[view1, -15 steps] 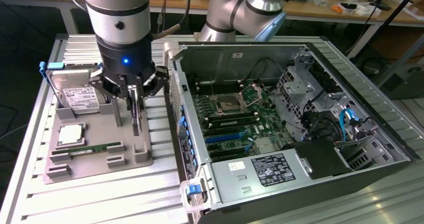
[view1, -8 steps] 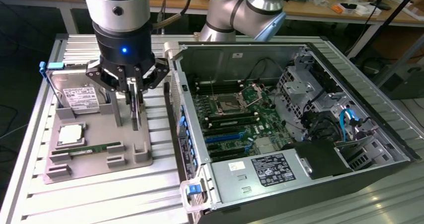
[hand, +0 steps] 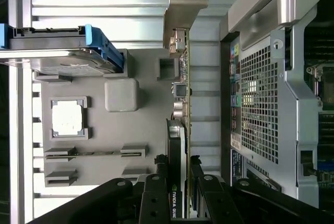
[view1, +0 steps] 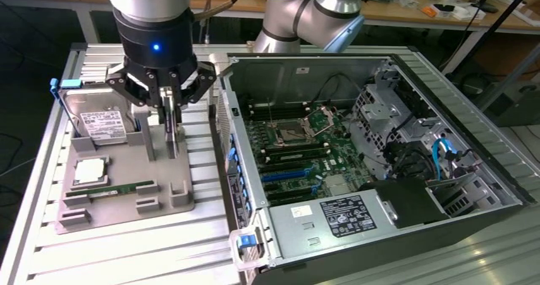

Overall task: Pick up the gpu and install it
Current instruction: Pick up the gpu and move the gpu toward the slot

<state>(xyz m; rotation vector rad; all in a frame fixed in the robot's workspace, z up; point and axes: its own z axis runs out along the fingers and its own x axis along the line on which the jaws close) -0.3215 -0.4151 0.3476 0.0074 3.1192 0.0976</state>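
Note:
The gpu (view1: 172,136) is a thin dark card held on edge, pointing down over the grey parts holder (view1: 126,212) at the exterior view's left. My gripper (view1: 171,102) is shut on it from above, one finger on each face. In the wrist view the gpu (hand: 182,104) runs edge-on away from the gripper (hand: 179,161), with its green board edge and its silver bracket (hand: 182,4) at the far end. I cannot tell whether the card still touches the holder.
The open computer case (view1: 472,171) lies at the exterior view's right, close beside the card, with the motherboard (view1: 295,146) and its blue slots (view1: 282,176) exposed. The holder also carries a hard drive (view1: 103,124), a processor (view1: 88,170) and a memory stick (view1: 118,189).

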